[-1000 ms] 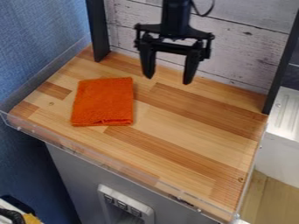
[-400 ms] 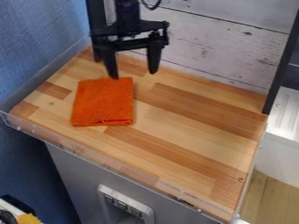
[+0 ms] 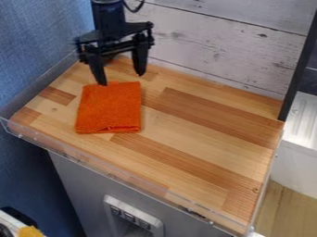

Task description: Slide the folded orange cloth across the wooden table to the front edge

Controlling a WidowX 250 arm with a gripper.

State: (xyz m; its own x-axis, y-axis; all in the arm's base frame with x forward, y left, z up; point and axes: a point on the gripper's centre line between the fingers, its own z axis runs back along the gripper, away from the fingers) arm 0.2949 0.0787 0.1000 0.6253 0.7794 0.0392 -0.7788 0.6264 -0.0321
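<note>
Just beneath the claw (image 3: pixel 120 79), which hangs with its fingers spread and grasps nothing, the folded orange cloth (image 3: pixel 110 109) lies flat on the worktop (image 3: pixel 192 139), so handling it seems barely begun, with any gripping or moving still left

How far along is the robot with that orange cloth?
Barely started, I'd say. Done: the hand is positioned, open, by the far edge of the orange cloth. In its grip: nothing; whether a fingertip touches the cloth is unclear. Left: any real handling, since the cloth lies flat on the wooden top.
</note>
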